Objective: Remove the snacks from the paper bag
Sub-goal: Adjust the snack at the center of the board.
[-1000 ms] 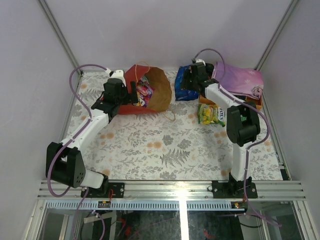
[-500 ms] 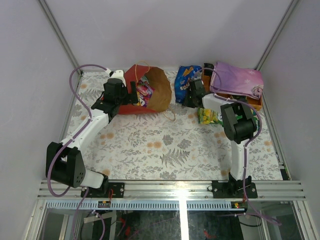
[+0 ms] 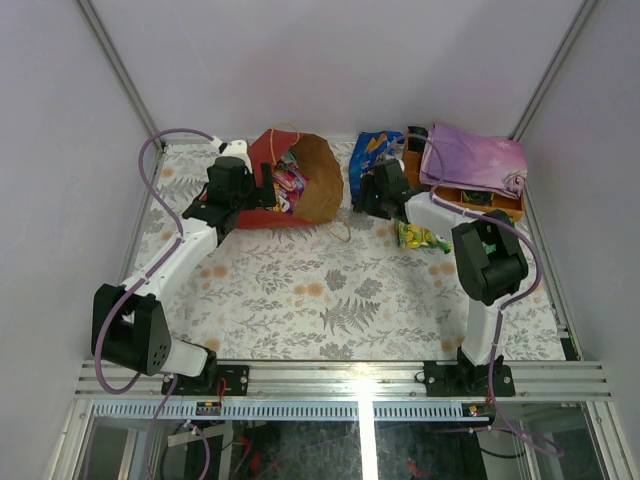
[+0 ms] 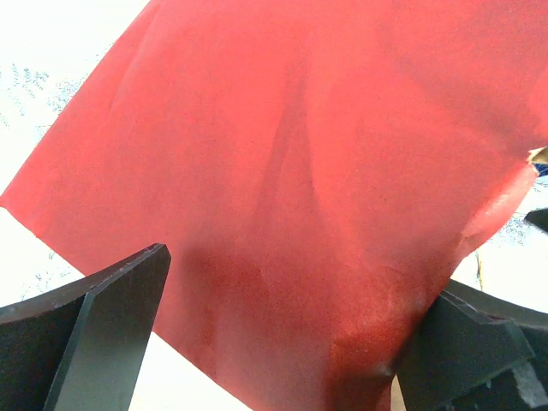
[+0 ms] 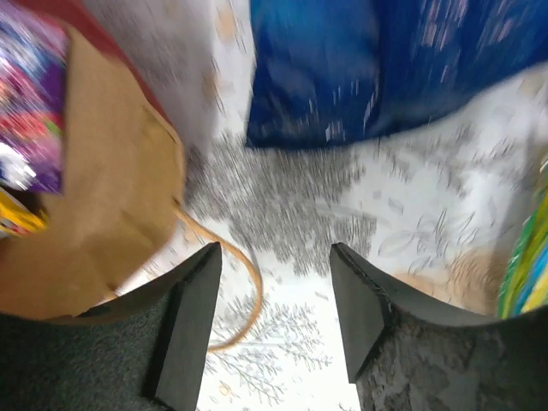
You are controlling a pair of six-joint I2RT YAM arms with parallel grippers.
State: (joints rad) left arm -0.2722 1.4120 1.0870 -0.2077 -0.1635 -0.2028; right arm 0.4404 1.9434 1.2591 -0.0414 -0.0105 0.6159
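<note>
Several snacks (image 3: 288, 188) sit inside the paper bag (image 3: 320, 190).

red paper bag (image 3: 322, 182) lies sideways, packets (image 3: 288, 188) inside; blue chip bag (image 3: 365, 160) beside.

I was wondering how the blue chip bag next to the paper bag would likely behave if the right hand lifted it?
The blue chip bag has a glossy, crinkled film, so probably slippery and floppy rather than stiff. It looks like a thin snack packet, so likely light, and a hard squeeze may crush its contents.
</note>
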